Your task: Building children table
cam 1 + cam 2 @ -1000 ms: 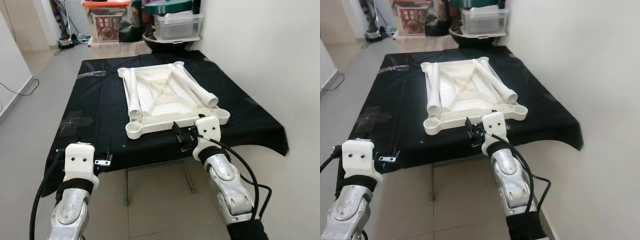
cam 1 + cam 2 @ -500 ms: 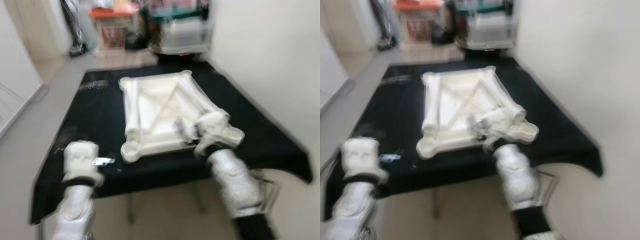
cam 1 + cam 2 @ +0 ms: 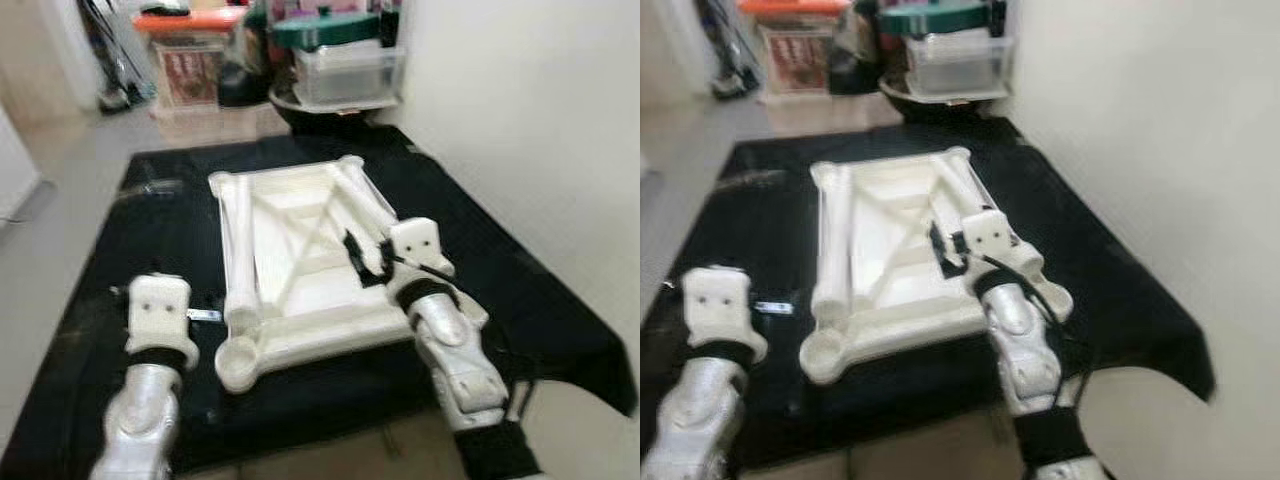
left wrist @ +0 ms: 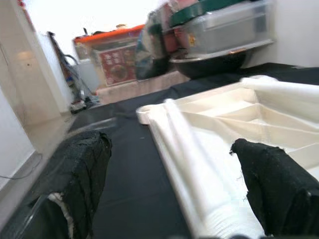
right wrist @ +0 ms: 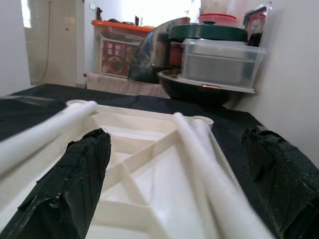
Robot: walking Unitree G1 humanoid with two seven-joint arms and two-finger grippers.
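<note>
A white plastic table top (image 3: 300, 262) lies upside down at the middle of the bench (image 3: 170, 215), which is draped in a black cloth; its ribbed underside faces up and round leg sockets mark the corners. Two white tube legs lie loose on it: the left leg (image 3: 238, 250) runs along the 9 o'clock edge, the right leg (image 3: 362, 200) slants from the far 1 o'clock corner toward the near right. The right gripper (image 5: 184, 164) hovers over the table top's 4 o'clock part, its jaws released and spread wide, with the right leg running between the two black fingers (image 5: 75, 184) in the wrist view and nothing grasped. The left gripper (image 4: 174, 189) sits at 8 o'clock, low over the black cloth just beside the table top's near left corner socket (image 3: 238, 358), jaws likewise released and empty, the left leg stretching away ahead of it. Past the bench at 12 o'clock stand stacked storage boxes (image 3: 345, 70), one clear with a green lid, and an orange-lidded bin (image 3: 190, 55) on a low, cloth-covered stand. A pale wall (image 3: 520, 130) runs along the 3 o'clock side.
</note>
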